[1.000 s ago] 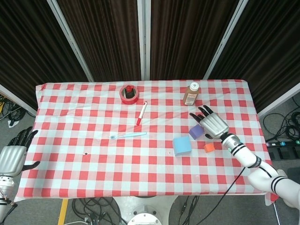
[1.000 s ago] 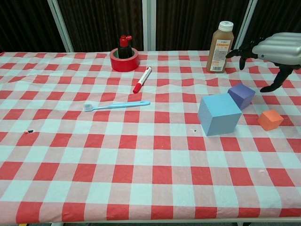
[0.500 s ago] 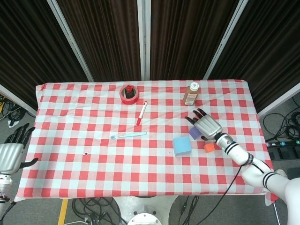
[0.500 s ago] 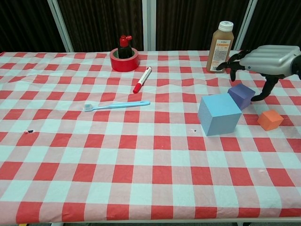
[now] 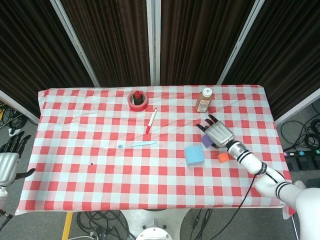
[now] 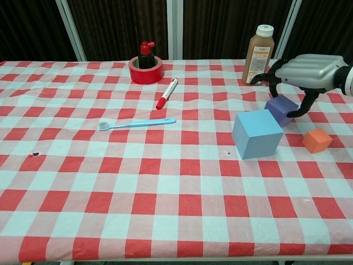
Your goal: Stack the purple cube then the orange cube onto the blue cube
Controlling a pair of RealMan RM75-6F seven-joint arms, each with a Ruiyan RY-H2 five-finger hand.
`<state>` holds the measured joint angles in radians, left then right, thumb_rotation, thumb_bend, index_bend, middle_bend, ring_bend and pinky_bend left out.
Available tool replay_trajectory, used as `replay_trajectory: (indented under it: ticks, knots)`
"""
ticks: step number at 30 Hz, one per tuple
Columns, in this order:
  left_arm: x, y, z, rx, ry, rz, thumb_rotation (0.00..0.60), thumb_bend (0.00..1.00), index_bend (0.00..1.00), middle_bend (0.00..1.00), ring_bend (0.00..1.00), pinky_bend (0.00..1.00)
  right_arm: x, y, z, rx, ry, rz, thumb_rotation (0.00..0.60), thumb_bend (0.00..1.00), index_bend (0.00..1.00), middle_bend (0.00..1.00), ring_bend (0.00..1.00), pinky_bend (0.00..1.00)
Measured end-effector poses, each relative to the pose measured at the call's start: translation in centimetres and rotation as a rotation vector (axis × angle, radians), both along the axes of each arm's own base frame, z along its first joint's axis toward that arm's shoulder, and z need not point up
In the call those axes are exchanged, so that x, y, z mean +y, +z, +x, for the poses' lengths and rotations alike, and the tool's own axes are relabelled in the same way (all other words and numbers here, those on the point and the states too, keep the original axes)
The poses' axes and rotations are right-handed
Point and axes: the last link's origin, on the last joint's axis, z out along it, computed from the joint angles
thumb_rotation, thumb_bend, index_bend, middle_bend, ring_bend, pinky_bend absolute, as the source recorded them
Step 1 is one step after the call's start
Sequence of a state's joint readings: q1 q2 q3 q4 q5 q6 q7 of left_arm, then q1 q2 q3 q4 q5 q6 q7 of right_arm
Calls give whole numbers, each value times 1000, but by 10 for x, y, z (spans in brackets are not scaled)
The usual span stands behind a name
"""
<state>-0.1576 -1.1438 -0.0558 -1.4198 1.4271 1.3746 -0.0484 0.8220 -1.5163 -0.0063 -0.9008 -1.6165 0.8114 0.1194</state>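
The large blue cube (image 6: 256, 133) (image 5: 193, 155) sits right of the table's middle. The small purple cube (image 6: 281, 109) (image 5: 206, 141) stands just behind it to the right, close to its far corner. Further right and nearer lies the small orange cube (image 6: 317, 141) (image 5: 223, 157). My right hand (image 6: 306, 72) (image 5: 218, 134) hovers low over the purple cube, palm down, fingers spread past its far side and the thumb hanging down by its right side; it is closing its grip on the cube. My left hand (image 5: 9, 162) is off the table's left edge, fingers apart and empty.
A brown juice bottle (image 6: 259, 47) stands behind the right hand. A red tape roll (image 6: 145, 69) with a small red bottle inside is at the back centre. A red marker (image 6: 166, 93) and a light blue toothbrush (image 6: 138, 123) lie left of the cubes.
My right hand has moved left and down, from beside the purple cube to just over it. My left hand has drawn back further off the table's left edge.
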Motion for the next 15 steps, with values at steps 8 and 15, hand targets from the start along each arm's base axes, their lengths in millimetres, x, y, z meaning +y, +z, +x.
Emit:
replay_trajectory:
  ticks: [8, 15]
  knots:
    - [0, -1, 7, -6, -15, -2, 600, 121, 134, 118, 88, 224, 6, 27, 16, -75, 21, -23, 600, 149, 100, 440, 116, 33]
    - [2, -8, 16, -11, -30, -21, 600, 121, 134, 118, 88, 224, 34, 64, 51, -138, 11, -20, 600, 149, 100, 447, 132, 35]
